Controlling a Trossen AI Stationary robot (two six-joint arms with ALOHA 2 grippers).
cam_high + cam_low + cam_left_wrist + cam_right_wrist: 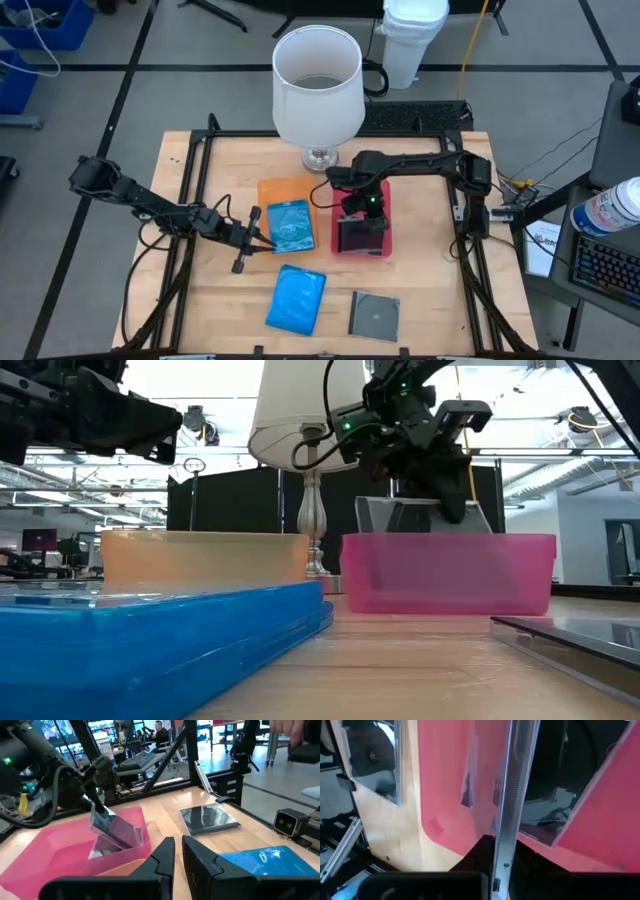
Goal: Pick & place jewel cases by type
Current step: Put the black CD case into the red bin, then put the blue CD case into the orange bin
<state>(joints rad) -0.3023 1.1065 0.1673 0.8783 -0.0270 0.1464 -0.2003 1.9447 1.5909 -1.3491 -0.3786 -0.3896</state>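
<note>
My right gripper (pixel 362 208) hangs over the red tray (pixel 388 238), shut on a dark grey/clear jewel case (pixel 117 829) that slants down into the tray. A blue jewel case (pixel 291 225) lies over the near end of the orange tray (pixel 275 189). Another blue case (pixel 296 298) and a grey one (pixel 374 315) lie flat on the table near its front. My left gripper (pixel 255 236) is held level just left of the blue case at the orange tray. It is slightly open, with nothing between its fingers. My right gripper pinches the jewel case's upper edge (pixel 506 851) between its two fingers, coming from above and slanting down. The case hangs tilted below the fingers, its lower part (pixel 131 839) inside the red tray. Whether that part rests on the tray's floor I cannot tell.
A table lamp with a white shade (pixel 318 85) stands at the back middle, just behind both trays. A black frame (pixel 200 150) runs round the table's edge. Bare wood lies left of the front blue case and right of the grey one.
</note>
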